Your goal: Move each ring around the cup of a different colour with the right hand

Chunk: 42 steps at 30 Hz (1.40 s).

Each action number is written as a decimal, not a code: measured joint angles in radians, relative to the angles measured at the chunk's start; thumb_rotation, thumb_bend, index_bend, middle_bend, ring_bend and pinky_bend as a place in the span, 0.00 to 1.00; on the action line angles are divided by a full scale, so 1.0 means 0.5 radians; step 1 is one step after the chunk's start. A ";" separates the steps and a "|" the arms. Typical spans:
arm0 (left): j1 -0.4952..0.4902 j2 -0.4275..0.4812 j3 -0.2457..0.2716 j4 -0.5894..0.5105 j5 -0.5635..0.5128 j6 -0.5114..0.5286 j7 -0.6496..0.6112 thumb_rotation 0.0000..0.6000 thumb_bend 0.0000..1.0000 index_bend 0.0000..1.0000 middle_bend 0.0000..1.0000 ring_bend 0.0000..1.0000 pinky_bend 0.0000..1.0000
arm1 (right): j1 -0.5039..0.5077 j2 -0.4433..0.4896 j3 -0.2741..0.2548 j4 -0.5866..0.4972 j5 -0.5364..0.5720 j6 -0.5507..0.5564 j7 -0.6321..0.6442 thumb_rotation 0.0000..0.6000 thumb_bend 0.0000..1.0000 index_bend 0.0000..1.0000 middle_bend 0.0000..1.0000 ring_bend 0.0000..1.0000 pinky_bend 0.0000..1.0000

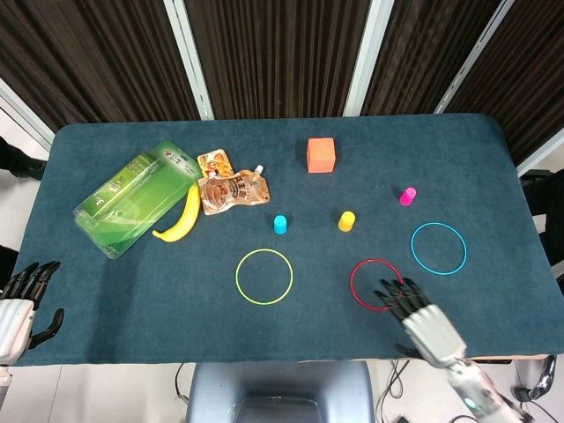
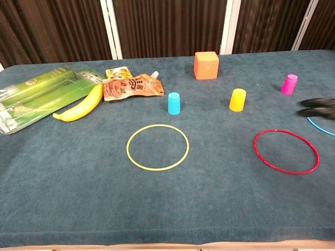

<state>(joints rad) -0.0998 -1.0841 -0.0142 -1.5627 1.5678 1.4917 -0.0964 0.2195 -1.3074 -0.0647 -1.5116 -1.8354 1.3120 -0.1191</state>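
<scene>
The right robot hand (image 1: 421, 319) hovered with fingers spread wide and holding nothing, fingertips just inside the red ring's (image 1: 376, 284) 3 o'clock edge. That ring lay flat on the bench (image 1: 106, 291), at 5 o'clock from the yellow cup (image 1: 346, 220). The left robot hand (image 1: 19, 304) rested open at the bench's 8 o'clock corner.

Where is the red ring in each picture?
Head view: the red ring lies low and right of middle, with the right hand at its near-right edge.
Chest view: the red ring lies at lower right.
Shared landmark: the yellow cup stands just behind it.
</scene>
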 measured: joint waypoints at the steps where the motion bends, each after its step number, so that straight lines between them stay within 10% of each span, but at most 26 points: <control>1: 0.000 0.002 0.001 0.004 0.003 0.001 -0.009 1.00 0.44 0.00 0.07 0.03 0.13 | 0.071 -0.033 0.031 -0.017 0.010 -0.103 -0.016 1.00 0.18 0.32 0.00 0.00 0.00; 16: -0.004 0.029 0.019 0.035 0.013 -0.013 -0.103 1.00 0.44 0.00 0.07 0.03 0.13 | 0.880 -0.818 0.454 0.350 0.389 -0.911 -0.227 1.00 0.33 0.63 0.02 0.00 0.00; 42: -0.027 0.034 0.011 0.033 -0.008 -0.045 -0.113 1.00 0.44 0.00 0.07 0.03 0.13 | 1.096 -1.026 0.406 0.655 0.635 -0.995 -0.266 1.00 0.45 0.66 0.04 0.00 0.00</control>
<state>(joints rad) -0.1131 -1.0669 -0.0085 -1.5464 1.5639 1.4690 -0.1531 0.7675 -1.8204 0.1383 -1.1843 -1.5176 0.8144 -0.2520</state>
